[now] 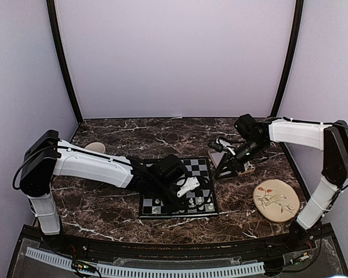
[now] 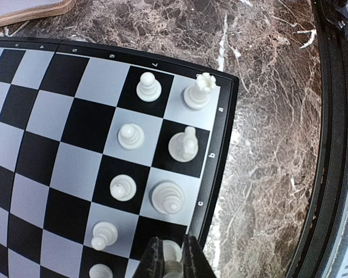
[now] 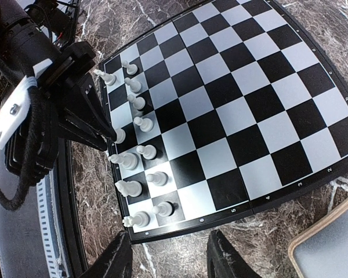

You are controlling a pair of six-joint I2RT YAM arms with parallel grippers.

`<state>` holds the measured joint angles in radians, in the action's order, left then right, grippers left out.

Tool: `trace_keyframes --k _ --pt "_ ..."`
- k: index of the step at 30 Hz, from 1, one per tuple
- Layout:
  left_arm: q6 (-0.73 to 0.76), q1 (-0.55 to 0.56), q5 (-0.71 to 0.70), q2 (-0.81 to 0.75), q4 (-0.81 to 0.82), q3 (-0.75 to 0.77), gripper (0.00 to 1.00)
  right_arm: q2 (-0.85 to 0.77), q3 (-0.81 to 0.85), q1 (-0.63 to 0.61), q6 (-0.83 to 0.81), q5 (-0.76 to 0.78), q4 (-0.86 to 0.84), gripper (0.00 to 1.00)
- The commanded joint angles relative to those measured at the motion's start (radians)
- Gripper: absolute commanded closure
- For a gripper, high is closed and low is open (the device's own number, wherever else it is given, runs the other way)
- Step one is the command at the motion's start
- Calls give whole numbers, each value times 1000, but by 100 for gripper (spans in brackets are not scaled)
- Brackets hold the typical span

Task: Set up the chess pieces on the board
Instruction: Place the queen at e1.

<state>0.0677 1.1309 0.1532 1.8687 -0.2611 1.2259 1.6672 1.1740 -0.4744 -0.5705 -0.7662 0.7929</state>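
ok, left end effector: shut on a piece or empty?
Shut on a white chess piece: the wrist view shows it pinched in the left end effector at the board's edge.

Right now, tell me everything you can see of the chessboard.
The board is a flat square of black and light-grey checks inside a thin black rim printed with letters and numbers. It lies on the dark marble table. White pieces stand in two rows along one edge; the other visible squares are bare. The left gripper holds a piece at the outer row.
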Motion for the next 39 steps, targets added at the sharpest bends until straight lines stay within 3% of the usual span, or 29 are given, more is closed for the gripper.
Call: trace_keyframes --k 1,22,26,30,32,33,34,37,39 --pt "9 4 -18 4 12 30 91 -3 2 0 -15 -9 -3 56" --pt "-25 4 -49 -21 3 39 74 -22 39 4 -18 32 37 56" --pt "-26 4 -74 -104 3 43 70 -62 126 20 -6 169 79 56" --pt "-28 3 -150 -195 51 33 66 -167 164 26 80 534 -55 55" --pt "-51 2 -243 -229 124 12 60 -242 121 33 130 736 -207 41" --pt "-69 0 -289 -241 157 2 54 -275 101 43 151 819 -280 10" --pt "-87 -3 -320 -245 185 -5 50 -307 72 59 167 881 -357 1" --pt "-141 -17 -357 -239 237 -10 49 -316 25 112 91 866 -427 0" --pt "-169 -20 -358 -230 265 -16 49 -243 77 121 22 846 -338 13"
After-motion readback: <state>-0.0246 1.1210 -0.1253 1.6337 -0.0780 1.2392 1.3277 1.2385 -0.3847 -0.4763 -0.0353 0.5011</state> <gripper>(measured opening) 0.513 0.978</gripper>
